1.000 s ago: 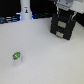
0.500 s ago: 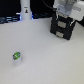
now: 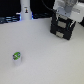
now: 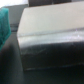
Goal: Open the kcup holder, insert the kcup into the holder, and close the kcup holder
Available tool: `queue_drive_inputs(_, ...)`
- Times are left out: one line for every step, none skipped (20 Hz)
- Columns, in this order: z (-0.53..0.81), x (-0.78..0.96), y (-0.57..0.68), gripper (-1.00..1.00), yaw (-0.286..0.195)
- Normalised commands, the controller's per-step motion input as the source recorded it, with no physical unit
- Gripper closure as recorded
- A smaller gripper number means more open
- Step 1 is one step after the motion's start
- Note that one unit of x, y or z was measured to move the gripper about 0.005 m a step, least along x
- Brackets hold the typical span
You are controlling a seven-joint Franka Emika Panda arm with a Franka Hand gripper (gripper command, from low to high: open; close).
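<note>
The kcup holder (image 3: 63,27) is a black box with two stacked drawer fronts, standing at the back of the white table on the exterior view's right. Both drawers look shut. My gripper (image 3: 65,17) hangs right over the holder's top, and its white body hides the upper edge. The picture is too blurred to show how the fingers stand. The wrist view is mostly filled by a pale, shiny block with a dark lower side, seen from close up. The kcup (image 3: 17,56), a tiny pale pod with a green top, sits on the table far away at the front left.
A tall white bottle-shaped object (image 3: 25,10) stands at the back left, against a dark backdrop. A teal patch (image 4: 4,25) shows at the edge of the wrist view. White table (image 3: 45,60) lies between the kcup and the holder.
The gripper has dropped slightly over the holder. The kcup and the holder have not moved.
</note>
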Motion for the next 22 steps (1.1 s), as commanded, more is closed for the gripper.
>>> queue_drive_inputs(-0.02, 0.07, -0.01, 1.0, -0.005)
queue_drive_inputs(-0.02, 0.06, -0.01, 1.0, -0.006)
queue_drive_inputs(-0.01, 0.03, -0.01, 1.0, -0.008)
queue_drive_inputs(-0.01, 0.0, -0.01, 1.0, -0.012)
queue_drive_inputs(-0.01, -0.02, -0.01, 1.0, -0.013)
queue_drive_inputs(-0.11, -0.27, 0.02, 1.0, -0.014)
queue_drive_inputs(-0.02, -0.17, 0.03, 1.0, -0.019)
queue_drive_inputs(-0.02, -0.14, 0.03, 1.0, -0.019)
queue_drive_inputs(-0.01, -0.02, 0.02, 1.0, -0.014)
queue_drive_inputs(0.0, 0.09, 0.0, 1.0, -0.013)
queue_drive_inputs(0.04, 0.25, -0.01, 1.0, -0.016)
queue_drive_inputs(0.06, 0.45, -0.05, 1.0, -0.025)
queue_drive_inputs(0.11, 0.61, -0.11, 1.0, -0.038)
queue_drive_inputs(0.14, 0.7, -0.17, 1.0, -0.053)
queue_drive_inputs(0.18, 0.78, -0.21, 1.0, -0.064)
queue_drive_inputs(0.1, 0.59, -0.14, 1.0, -0.032)
queue_drive_inputs(0.19, 0.94, -0.26, 1.0, -0.045)
queue_drive_inputs(0.15, 0.74, -0.2, 1.0, -0.047)
queue_drive_inputs(0.2, 0.96, -0.25, 1.0, -0.041)
queue_drive_inputs(0.19, 0.96, -0.26, 1.0, -0.045)
queue_drive_inputs(0.16, 0.95, -0.27, 1.0, -0.048)
queue_drive_inputs(0.14, 0.95, -0.29, 1.0, -0.052)
